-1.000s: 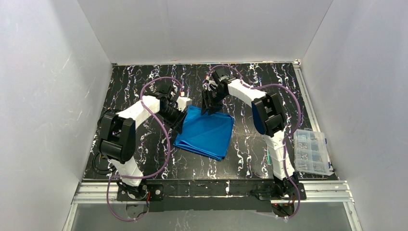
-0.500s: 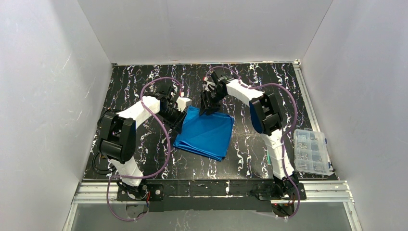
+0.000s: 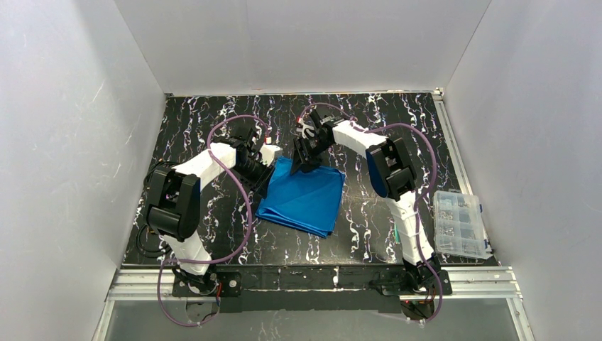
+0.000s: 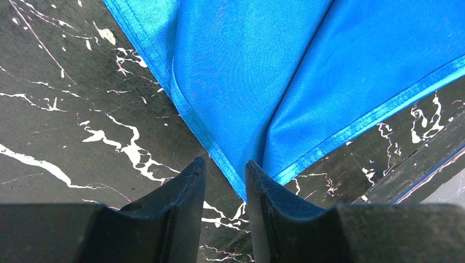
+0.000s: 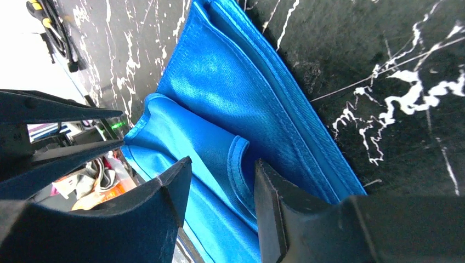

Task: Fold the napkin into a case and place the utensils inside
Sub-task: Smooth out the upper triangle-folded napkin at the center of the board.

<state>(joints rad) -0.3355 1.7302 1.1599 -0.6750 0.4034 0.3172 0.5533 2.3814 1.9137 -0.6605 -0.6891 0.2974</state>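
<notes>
The bright blue napkin lies folded into a rough layered square mid-table. My left gripper is low at its near-left corner. In the left wrist view the hemmed corner tip of the napkin lies between the left gripper's narrowly parted fingers, with table showing in the gap. My right gripper is on the far edge. Its fingers stand apart over a raised hemmed fold of the napkin. A thin teal sliver beside the right arm may be the utensils; I cannot tell.
A clear plastic parts box sits at the table's right edge. White walls enclose the black marbled table on three sides. Purple cables loop over both arms. The other arm's dark fingers show at the left of the right wrist view.
The right gripper has shifted slightly left along the napkin's far edge. The left arm has stayed put. The napkin's outline is unchanged.
</notes>
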